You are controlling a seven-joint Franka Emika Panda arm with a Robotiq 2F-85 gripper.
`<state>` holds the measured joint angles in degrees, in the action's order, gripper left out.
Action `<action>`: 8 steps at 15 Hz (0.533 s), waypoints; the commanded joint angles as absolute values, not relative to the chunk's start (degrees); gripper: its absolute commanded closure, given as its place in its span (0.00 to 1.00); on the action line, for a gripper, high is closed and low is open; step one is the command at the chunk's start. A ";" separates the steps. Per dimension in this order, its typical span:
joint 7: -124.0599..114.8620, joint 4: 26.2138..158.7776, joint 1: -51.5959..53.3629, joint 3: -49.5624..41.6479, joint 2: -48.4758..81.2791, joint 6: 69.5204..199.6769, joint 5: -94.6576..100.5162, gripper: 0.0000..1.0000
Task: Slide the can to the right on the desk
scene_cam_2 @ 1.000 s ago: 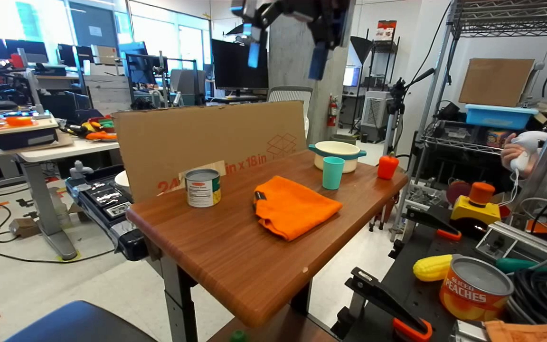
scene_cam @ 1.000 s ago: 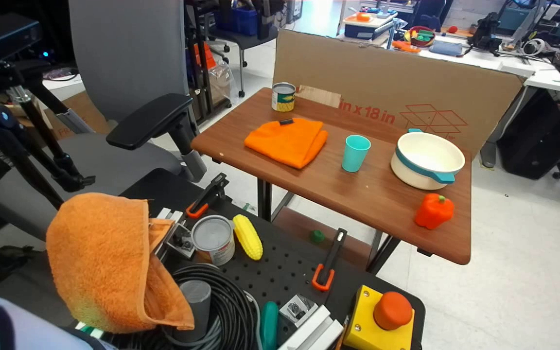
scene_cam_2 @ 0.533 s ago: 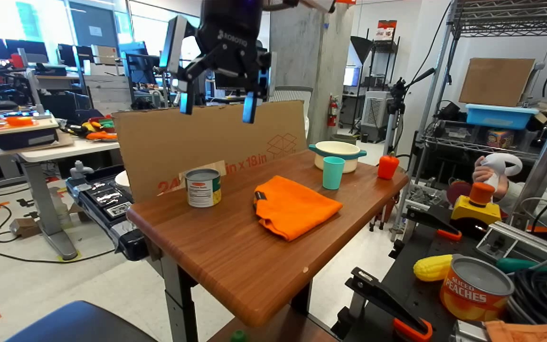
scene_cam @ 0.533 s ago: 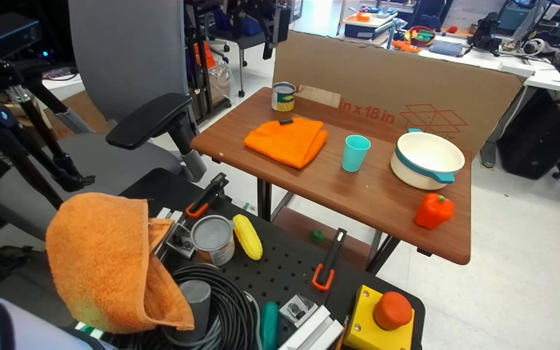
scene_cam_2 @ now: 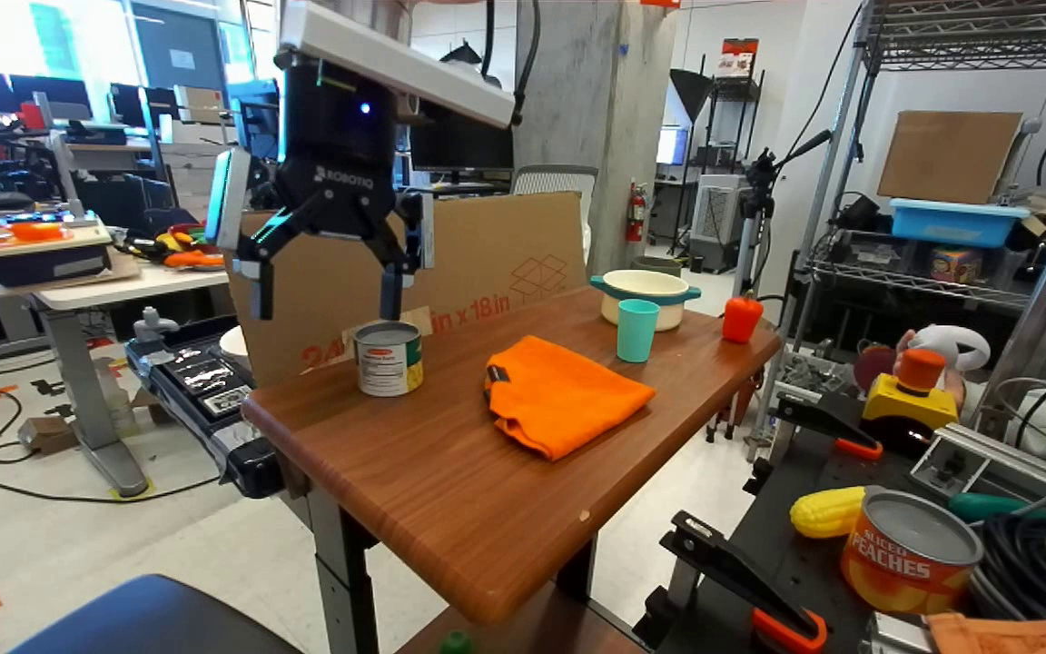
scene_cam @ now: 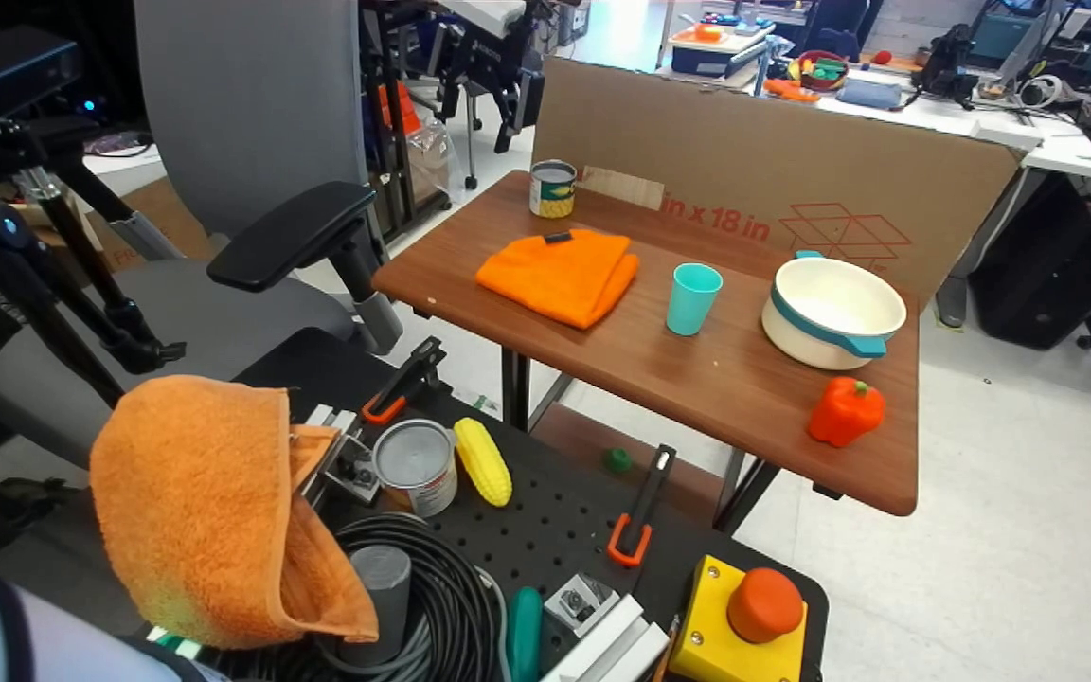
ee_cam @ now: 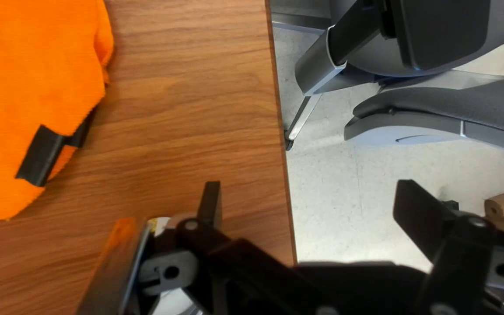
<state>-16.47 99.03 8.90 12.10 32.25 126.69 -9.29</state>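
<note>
Your pincer (scene_cam_2: 326, 313) hangs over the left end of the desk (scene_cam_2: 432, 481), its two fingers (scene_cam_2: 391, 295) spread well apart; the wrist view shows one against the desk top, the other against the floor (ee_cam: 330, 197) past the edge. Your can (scene_cam_2: 389, 363), one on this desk, stands upright at that same left end, lower than the pincer and a little to its right in both exterior views, apart from the fingers. Behind it you see one cardboard panel (scene_cam_2: 505, 245) along the long edge. Reading rightward in an exterior view, you have one folded orange cloth (scene_cam_2: 568, 400), nearest to the can, then one teal cup (scene_cam_2: 636, 331), one cream pot (scene_cam_2: 671, 315) and one red bell pepper (scene_cam_2: 742, 321) by the far end. A strip of desk runs between cloth and panel, with the pot standing toward the end of it. Farther right, a black board (scene_cam_2: 777, 486) carries two clamps (scene_cam_2: 734, 570), one yellow corn cob (scene_cam_2: 824, 511), one tin of sliced peaches (scene_cam_2: 895, 568) and one yellow box (scene_cam_2: 909, 406) with an orange button (scene_cam_2: 921, 369).
</note>
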 commanded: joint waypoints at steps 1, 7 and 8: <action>-14.72 91.04 11.00 11.30 38.45 123.49 -10.84 0.00; -14.44 83.60 11.03 10.91 44.57 121.56 -11.13 0.00; -14.31 82.56 10.56 10.77 45.33 120.88 -11.37 0.00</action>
